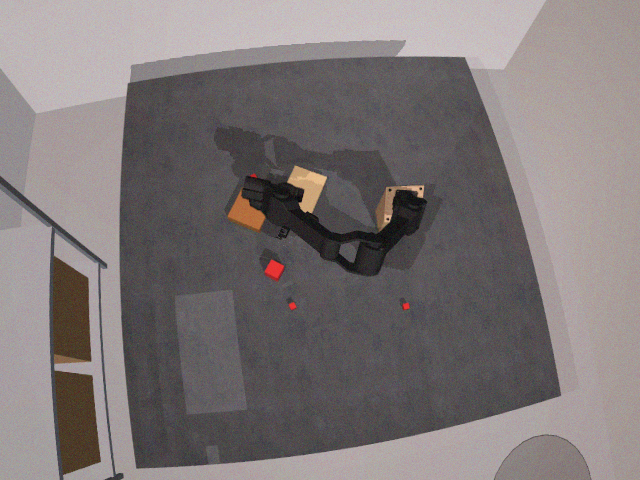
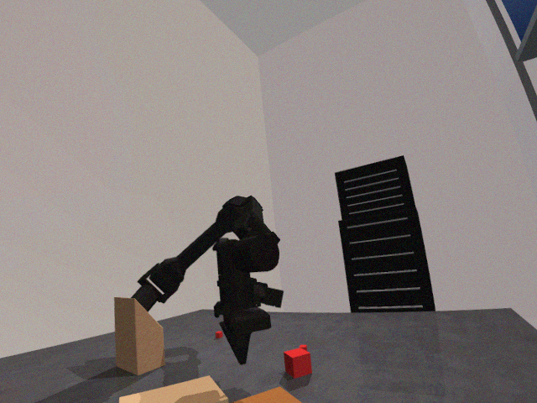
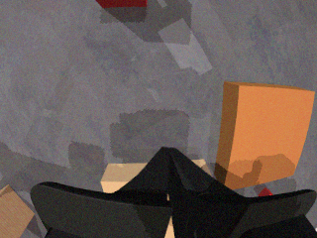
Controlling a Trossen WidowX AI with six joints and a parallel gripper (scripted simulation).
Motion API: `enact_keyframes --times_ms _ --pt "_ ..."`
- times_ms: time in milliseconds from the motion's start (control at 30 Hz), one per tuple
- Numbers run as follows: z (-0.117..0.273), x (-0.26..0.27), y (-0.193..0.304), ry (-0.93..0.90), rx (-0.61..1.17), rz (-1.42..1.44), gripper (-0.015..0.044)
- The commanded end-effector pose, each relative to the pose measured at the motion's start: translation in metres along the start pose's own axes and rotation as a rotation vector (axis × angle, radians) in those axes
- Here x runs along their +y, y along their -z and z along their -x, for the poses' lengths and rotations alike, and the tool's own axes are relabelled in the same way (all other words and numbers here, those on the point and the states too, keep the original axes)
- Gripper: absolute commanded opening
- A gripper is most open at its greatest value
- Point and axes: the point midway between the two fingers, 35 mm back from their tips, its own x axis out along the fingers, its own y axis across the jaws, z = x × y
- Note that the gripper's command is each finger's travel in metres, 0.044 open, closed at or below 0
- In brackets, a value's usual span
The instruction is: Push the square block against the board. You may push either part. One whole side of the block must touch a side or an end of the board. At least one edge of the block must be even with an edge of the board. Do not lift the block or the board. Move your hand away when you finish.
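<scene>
Your hand (image 1: 287, 193) (image 2: 242, 361) (image 3: 166, 154) is shut, empty. One orange block (image 1: 247, 212) (image 2: 271, 396) (image 3: 272, 124) to one side of it; one pale board (image 1: 313, 181) (image 2: 173, 391) (image 3: 139, 170) near it, gap between. Four red pieces around the hand on the desk (image 1: 361, 361) (image 2: 398, 355) (image 3: 59, 74).

The top view looks steeply down from high above, taking in nearly the whole counter (image 1: 361, 361) (image 2: 390, 347) and the arm (image 1: 330, 242) (image 2: 195, 251). The exterior view sits low at the counter's side, facing across it toward a room corner, with the pale board (image 1: 310, 188) (image 2: 173, 392) cut off at its lower edge. The wrist view looks down closely past the fingers; it shares the orange block (image 1: 247, 212) (image 2: 271, 396) (image 3: 272, 129) with both others.
</scene>
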Motion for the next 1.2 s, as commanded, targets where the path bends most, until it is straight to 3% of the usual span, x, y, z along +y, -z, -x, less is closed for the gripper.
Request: enact_keyframes --times_ms 0,1167 --pt "0.0 -0.007 0.014 0.006 0.009 -0.155 0.0" --pt "0.01 -0.035 0.105 0.045 0.014 -1.361 0.0"
